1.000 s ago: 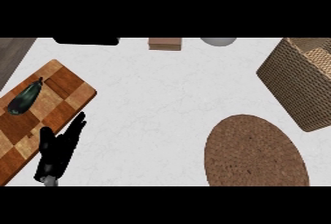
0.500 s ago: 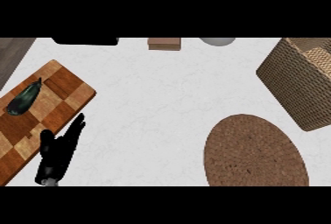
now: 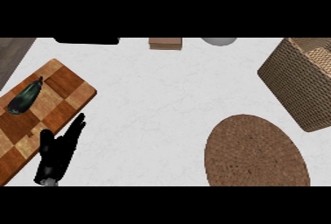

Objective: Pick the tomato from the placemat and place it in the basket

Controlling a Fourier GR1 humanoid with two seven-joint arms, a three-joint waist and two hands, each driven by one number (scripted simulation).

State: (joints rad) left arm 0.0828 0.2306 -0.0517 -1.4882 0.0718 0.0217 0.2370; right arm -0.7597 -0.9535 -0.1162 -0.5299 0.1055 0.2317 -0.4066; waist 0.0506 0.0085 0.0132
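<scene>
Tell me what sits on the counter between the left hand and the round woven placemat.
Nothing. In the head view, only bare white counter stretches from the left hand across to the placemat.

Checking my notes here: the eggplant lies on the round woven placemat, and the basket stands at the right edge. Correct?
No. The head view shows the eggplant on the checkered cutting board at the left, not on the round woven placemat. The basket does stand at the right edge.
</scene>
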